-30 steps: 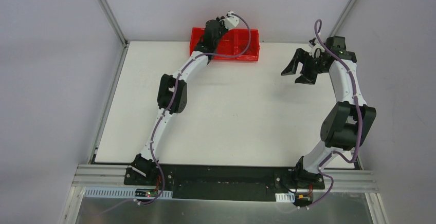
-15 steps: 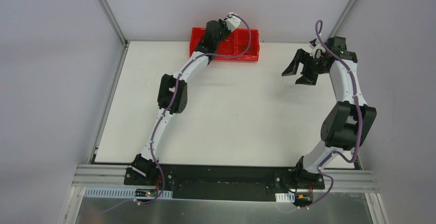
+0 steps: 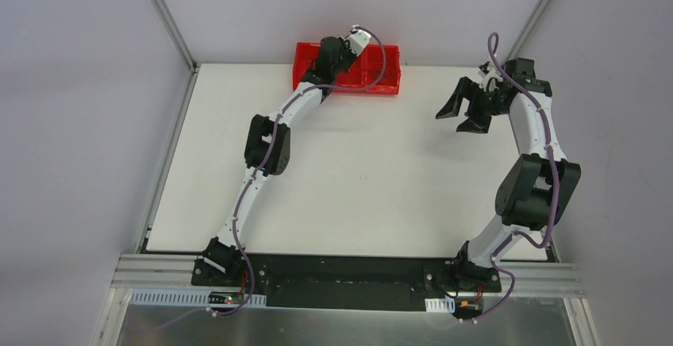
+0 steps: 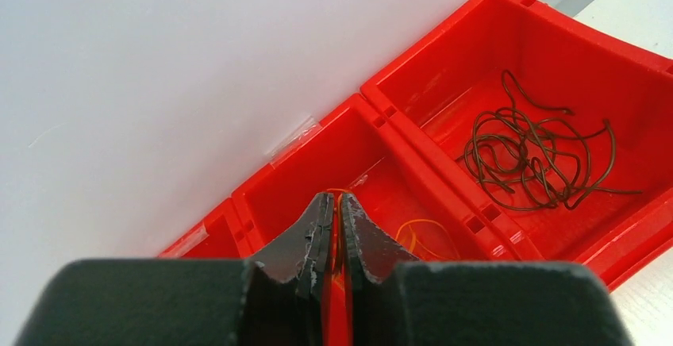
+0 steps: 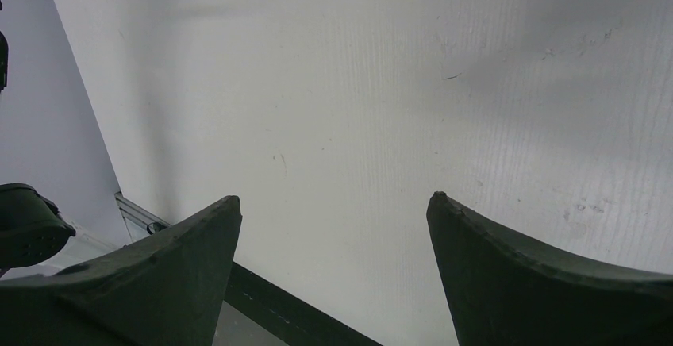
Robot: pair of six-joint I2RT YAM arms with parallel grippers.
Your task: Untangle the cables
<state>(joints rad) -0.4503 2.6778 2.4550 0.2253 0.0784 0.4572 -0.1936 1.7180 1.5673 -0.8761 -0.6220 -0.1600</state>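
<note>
While our left gripper (image 4: 333, 200) is pinching the orange cable (image 4: 421, 222) at twelve o'clock, our right gripper (image 5: 334, 197) is idling spread wide; letting it go into the tray likely follows.

Lab: enclosed white table (image 3: 381, 187), aluminium frame (image 3: 167, 17)

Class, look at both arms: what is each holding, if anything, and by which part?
The left gripper, jaws shut, appears to pinch one strand of the orange cable over the red tray's middle compartment. The right gripper, jaws open, holds nothing.
</note>
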